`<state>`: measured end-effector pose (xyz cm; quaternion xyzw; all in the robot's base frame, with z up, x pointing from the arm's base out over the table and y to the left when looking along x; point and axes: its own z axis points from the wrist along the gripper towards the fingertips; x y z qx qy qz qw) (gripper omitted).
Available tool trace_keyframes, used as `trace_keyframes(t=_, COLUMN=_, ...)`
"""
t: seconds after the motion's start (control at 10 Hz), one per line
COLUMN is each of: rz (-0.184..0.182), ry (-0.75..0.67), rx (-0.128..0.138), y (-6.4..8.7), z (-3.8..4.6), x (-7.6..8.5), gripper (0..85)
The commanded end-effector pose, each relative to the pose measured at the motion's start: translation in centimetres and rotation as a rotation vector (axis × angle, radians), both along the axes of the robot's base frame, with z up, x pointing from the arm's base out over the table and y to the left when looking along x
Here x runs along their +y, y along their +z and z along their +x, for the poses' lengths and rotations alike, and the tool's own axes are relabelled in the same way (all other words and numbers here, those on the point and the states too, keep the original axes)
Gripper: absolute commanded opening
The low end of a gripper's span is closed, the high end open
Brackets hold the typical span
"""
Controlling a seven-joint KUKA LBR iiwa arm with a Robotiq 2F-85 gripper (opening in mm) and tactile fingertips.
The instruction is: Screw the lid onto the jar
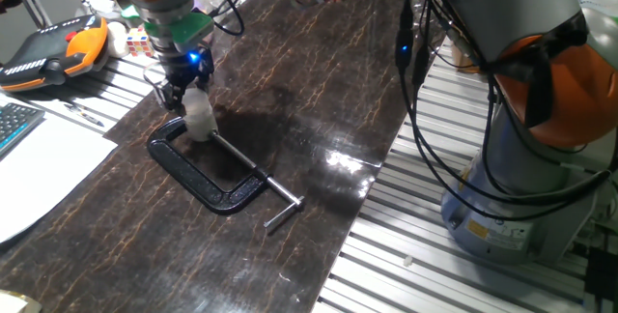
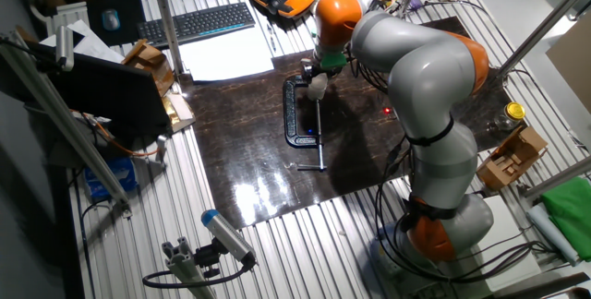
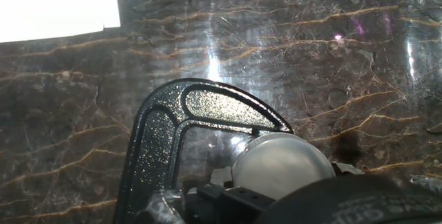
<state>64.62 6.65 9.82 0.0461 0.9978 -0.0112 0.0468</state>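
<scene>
The small whitish jar [image 1: 201,122] stands on the dark table inside the frame of the black C-clamp [image 1: 208,173], near its fixed end. The pale round lid [image 3: 277,163] sits on top of the jar [image 2: 317,85]. My gripper [image 1: 181,94] reaches down from above and is closed around the lid, with a dark finger [image 3: 207,200] on either side of it in the hand view. The jar's body is mostly hidden under the lid in that view. I cannot tell how far the lid is seated.
The C-clamp's screw bar [image 1: 261,183] sticks out toward the table's front right. White paper [image 1: 39,173] and a keyboard [image 2: 199,22] lie at the left. An orange teach pendant [image 1: 53,52] is behind. Cables [image 1: 415,52] hang by the table's right edge.
</scene>
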Motion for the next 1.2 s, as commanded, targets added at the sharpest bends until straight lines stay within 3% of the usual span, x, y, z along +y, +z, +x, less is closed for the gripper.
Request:
trace_keyframes(t=0.0, rz=0.000, ry=0.010, rx=-0.001, y=-0.01, z=0.01, x=0.00, gripper=68.7)
trace_keyframes(t=1.1, rz=-0.003, ry=0.027, rx=-0.004, y=-0.30, z=-0.22, x=0.01, gripper=69.3)
